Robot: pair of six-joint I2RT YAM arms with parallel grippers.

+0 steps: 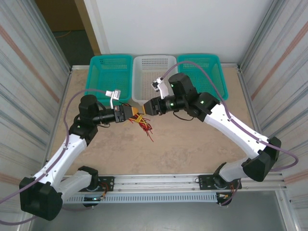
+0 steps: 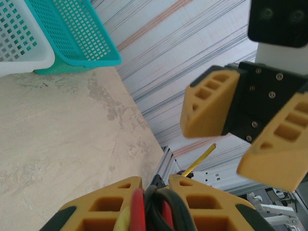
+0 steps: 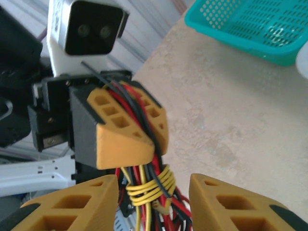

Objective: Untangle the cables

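The pale stone-patterned table (image 1: 192, 149) carries both arms, which reach in from the near corners and meet at its middle. The left arm (image 1: 72, 144) rises from the near left, bends at the elbow and lays its forearm level, pointing right. The right arm (image 1: 236, 127) climbs from the near right, folds at a high elbow and points its wrist left and slightly down.

Along the far edge stand three baskets in a row, touching: the left teal basket (image 1: 110, 72), the white basket (image 1: 154, 72) and the right teal basket (image 1: 202, 70).

The left gripper (image 2: 154, 185) is clamped on the cables (image 3: 144, 168), its yellow fingers pressed against red, black and pale yellow strands. The right gripper (image 3: 153, 192) faces it tip to tip, its jaws apart and empty, not touching the bundle.

The cables hang from the left gripper over the table's middle, near the white basket, red ends splaying down toward the near side. A coil of yellow wire (image 3: 149, 188) wraps the bundle just below the grip. One yellow wire end (image 2: 201, 159) sticks out beside the right gripper.
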